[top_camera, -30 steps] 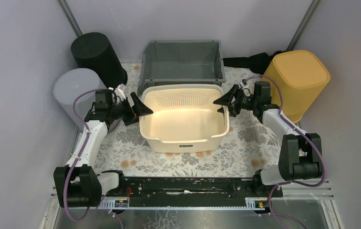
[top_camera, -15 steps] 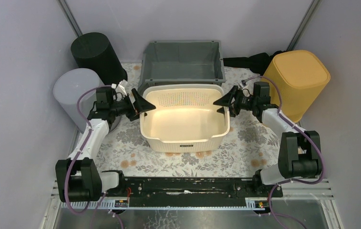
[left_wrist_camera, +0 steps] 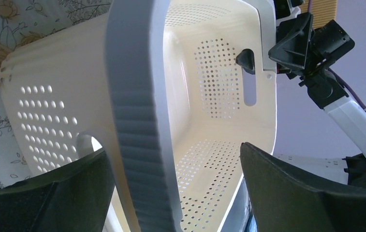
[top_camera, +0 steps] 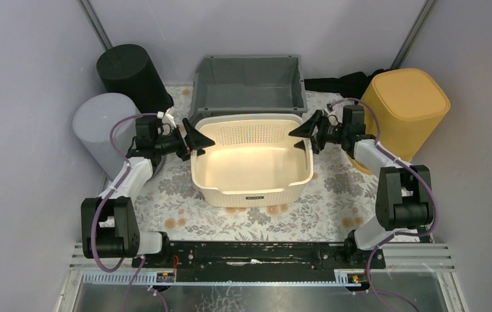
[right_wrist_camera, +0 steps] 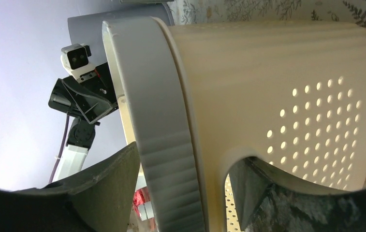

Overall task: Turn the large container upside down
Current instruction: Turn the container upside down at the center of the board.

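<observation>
The cream plastic basket (top_camera: 249, 193), the large container here, sits upright with its mouth up in the middle of the top view, on the flowered cloth (top_camera: 230, 218). It is just in front of the grey crate (top_camera: 248, 84).

The left gripper (top_camera: 197, 144) is at the basket's left rim with its jaws spread wide. In its wrist view one finger is outside the wall and one inside, neither pressing on it. The right gripper (top_camera: 301, 134) is at the right rim, directly opposite. Its jaws also stand apart across the thick rolled rim, though I cannot tell whether a pad already touches it.

The basket looks light and empty. Its thin, perforated walls will probably flex if squeezed at mid-height. The broad ribbed rim looks like the stiffest part, and the ribs should give the pads some grip on otherwise smooth plastic.

A handle slot (left_wrist_camera: 249, 89) is cut into each short side just below the rim. The best hold seems to be on the rim above those slots, both sides clamped at once. Then the basket can pivot between the two grips.

The yellow bin (top_camera: 409, 107) at the right of the frame and the pale grey bin (top_camera: 100, 127) at the left are near the arms and could crowd the swing.
</observation>
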`<move>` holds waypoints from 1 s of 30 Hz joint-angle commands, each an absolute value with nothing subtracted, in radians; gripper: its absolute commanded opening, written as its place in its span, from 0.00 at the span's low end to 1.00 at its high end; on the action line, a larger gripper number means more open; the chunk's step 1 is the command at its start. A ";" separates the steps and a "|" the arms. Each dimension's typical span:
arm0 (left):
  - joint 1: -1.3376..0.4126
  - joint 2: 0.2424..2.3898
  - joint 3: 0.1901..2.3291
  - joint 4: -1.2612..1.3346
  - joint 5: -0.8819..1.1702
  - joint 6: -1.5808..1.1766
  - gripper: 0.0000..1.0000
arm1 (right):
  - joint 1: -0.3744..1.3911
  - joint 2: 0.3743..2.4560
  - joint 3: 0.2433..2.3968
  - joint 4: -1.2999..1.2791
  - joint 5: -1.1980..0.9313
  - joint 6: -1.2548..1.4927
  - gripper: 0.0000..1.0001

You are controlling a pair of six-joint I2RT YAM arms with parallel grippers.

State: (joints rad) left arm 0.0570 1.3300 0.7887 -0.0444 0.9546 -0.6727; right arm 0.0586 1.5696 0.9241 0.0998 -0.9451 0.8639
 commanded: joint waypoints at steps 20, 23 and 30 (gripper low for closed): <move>-0.049 1.362 0.732 0.334 0.865 -0.751 0.51 | 0.086 1.512 0.907 0.271 -0.854 0.747 0.28; -0.088 1.323 0.724 0.327 0.808 -0.706 0.52 | 0.123 1.444 0.881 0.281 -0.785 0.698 0.27; -0.119 1.194 0.593 0.528 0.722 -0.700 0.54 | 0.239 1.269 0.693 0.545 -0.601 0.595 0.17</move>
State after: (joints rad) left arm -0.0578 1.2617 0.6613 0.2665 0.7677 -0.7414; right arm 0.1028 1.3743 0.7834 0.2916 -0.6910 0.6998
